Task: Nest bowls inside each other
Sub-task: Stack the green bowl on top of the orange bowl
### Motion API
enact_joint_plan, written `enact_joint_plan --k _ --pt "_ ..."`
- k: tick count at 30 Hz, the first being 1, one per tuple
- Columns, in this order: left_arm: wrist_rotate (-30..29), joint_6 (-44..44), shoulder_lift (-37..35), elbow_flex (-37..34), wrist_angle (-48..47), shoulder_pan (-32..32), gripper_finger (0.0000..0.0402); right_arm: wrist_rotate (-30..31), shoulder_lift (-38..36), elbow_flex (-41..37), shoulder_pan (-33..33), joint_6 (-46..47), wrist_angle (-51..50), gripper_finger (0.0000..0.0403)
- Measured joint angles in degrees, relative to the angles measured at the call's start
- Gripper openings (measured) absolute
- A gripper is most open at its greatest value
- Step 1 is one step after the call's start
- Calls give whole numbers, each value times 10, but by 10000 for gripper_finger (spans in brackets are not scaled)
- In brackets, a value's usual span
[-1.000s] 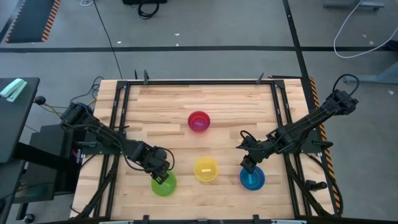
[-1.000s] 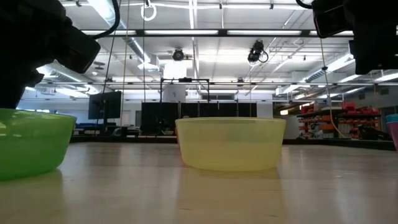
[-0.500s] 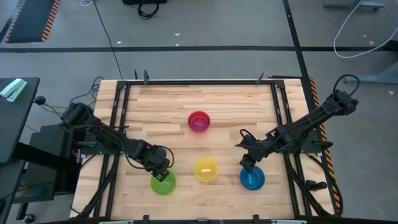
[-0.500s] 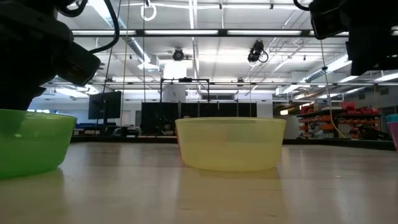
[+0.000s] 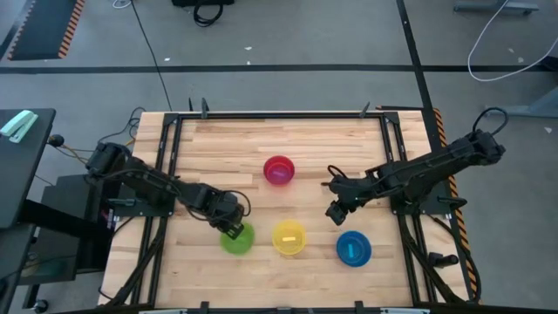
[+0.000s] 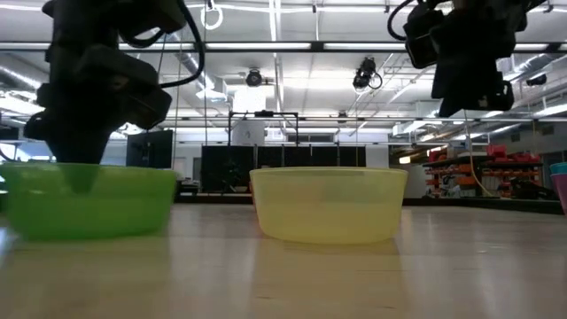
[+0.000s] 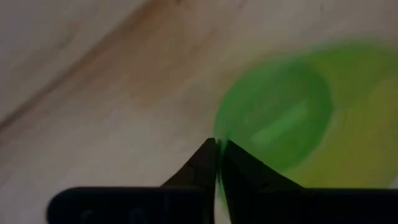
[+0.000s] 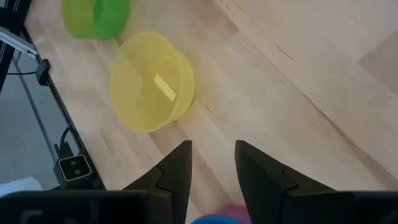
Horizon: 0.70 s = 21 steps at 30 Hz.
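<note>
Only the blue one of the bowls you can see is nested yet, inside a pink one. Your left gripper [image 5: 232,230] has its fingers pinched on the rim of the green bowl [image 5: 236,238], which sits near the worktop's front edge, close beside the yellow bowl [image 5: 289,237]. The blue bowl [image 5: 353,249] stands further along that front edge, and the pink-red bowl [image 5: 279,170] sits alone mid-worktop. Your right gripper [image 5: 335,212] hangs between the yellow and blue bowls, fingers apart and holding nothing. The green, yellow and pink-red bowls still need stacking.
</note>
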Motion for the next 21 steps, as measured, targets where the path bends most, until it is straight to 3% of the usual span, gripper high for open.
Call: enact_joint_plan --k 11,21 --pt "0 86 -1 19 -10 89 9 -31 142 95 -22 -83 -4 130" --pt "-40 239 -1 165 -158 209 9 -83 274 196 -34 -173 -72 130"
